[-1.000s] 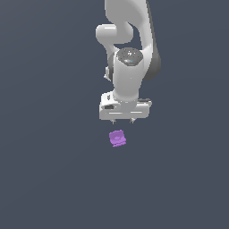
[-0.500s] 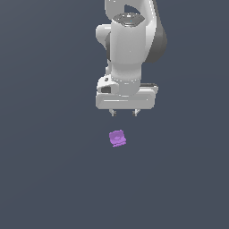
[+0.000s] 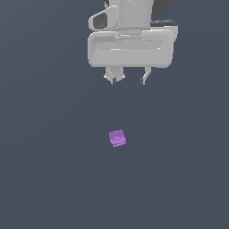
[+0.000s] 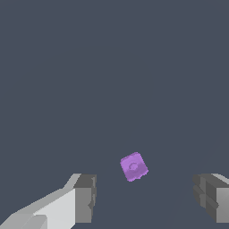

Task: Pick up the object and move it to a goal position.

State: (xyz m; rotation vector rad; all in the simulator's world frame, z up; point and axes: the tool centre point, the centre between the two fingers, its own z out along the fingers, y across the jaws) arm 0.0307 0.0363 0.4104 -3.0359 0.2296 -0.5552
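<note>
Bright purple object (image 3: 117,138), lilac where light catches its round dimple, against a flat slate blue-grey floor (image 3: 44,170) with no pattern at all. The gripper (image 3: 128,81) above it at twelve o'clock is off-white with pale grey shading, and its fingertips (image 4: 85,199) are capped in darker grey.
</note>
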